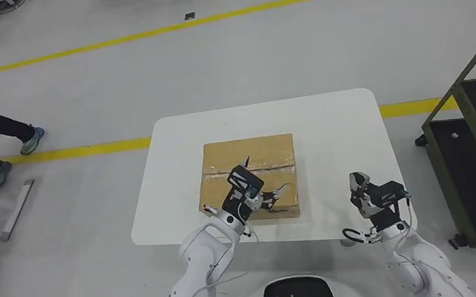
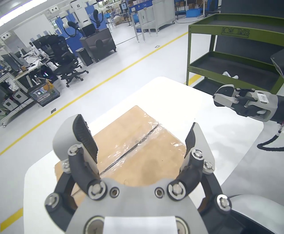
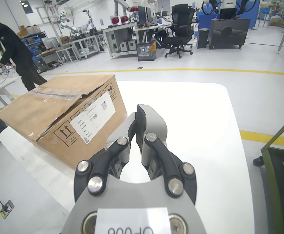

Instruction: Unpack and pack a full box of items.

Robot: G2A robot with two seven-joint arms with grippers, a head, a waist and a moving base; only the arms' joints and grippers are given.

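A brown cardboard box (image 1: pixel 250 168) sits in the middle of the white table (image 1: pixel 332 129), its top flaps closed along a taped seam (image 2: pixel 133 148). In the right wrist view the box (image 3: pixel 62 110) shows a white label on its side and a slightly lifted flap corner. My left gripper (image 1: pixel 265 199) hovers open over the box's near edge, fingers (image 2: pixel 86 135) spread wide with nothing between them. My right gripper (image 1: pixel 356 184) is shut and empty above the table's near right corner, off to the box's right. The left wrist view catches it as a closed grey gripper (image 2: pixel 218 95).
A green metal cart (image 1: pixel 459 149) stands just right of the table, also in the left wrist view as a cart (image 2: pixel 233 44) with shelves. Bare table surface lies right of the box and behind it. Yellow floor lines (image 1: pixel 80 150) run past the table.
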